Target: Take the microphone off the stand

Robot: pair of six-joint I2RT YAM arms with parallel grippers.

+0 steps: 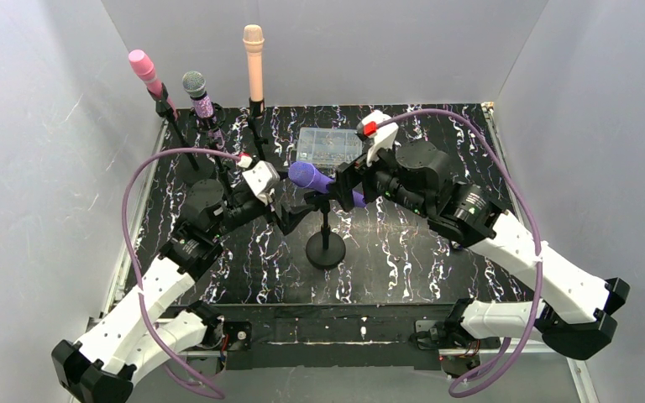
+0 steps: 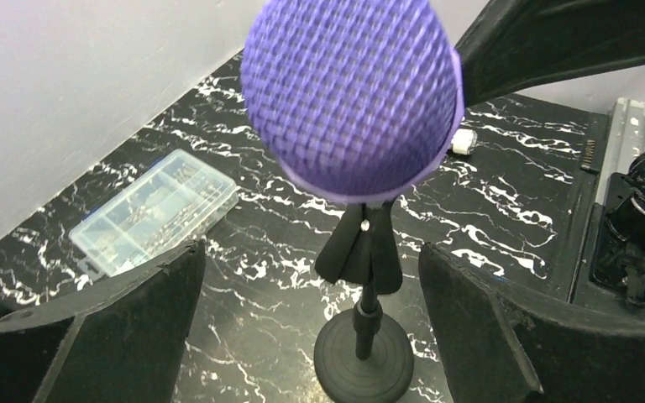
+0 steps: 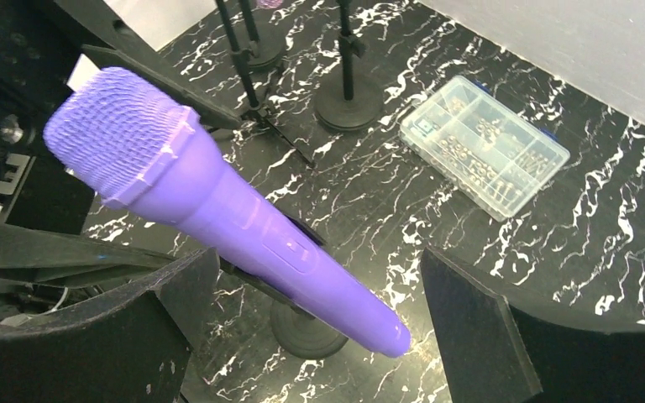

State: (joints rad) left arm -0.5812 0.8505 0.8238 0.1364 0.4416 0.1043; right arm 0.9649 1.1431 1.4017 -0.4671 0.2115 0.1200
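Note:
A purple microphone (image 1: 319, 180) lies tilted in the clip of a black stand (image 1: 326, 250) at the table's middle, with its mesh head to the left. My left gripper (image 1: 292, 214) is open just left of the stand. In the left wrist view the head (image 2: 353, 92) fills the top, and the stand's clip (image 2: 361, 252) and base (image 2: 363, 365) sit between my open left gripper's (image 2: 312, 311) fingers. My right gripper (image 1: 348, 180) is open. In the right wrist view the microphone's (image 3: 243, 235) tail end lies between my right gripper's (image 3: 319, 319) fingers, untouched.
Three other microphones stand at the back left: pink (image 1: 144, 67), grey-headed purple (image 1: 195, 88) and peach (image 1: 254, 54). A clear plastic parts box (image 1: 329, 144) lies behind the stand, also seen in both wrist views (image 2: 155, 210) (image 3: 483, 147). White walls enclose the table.

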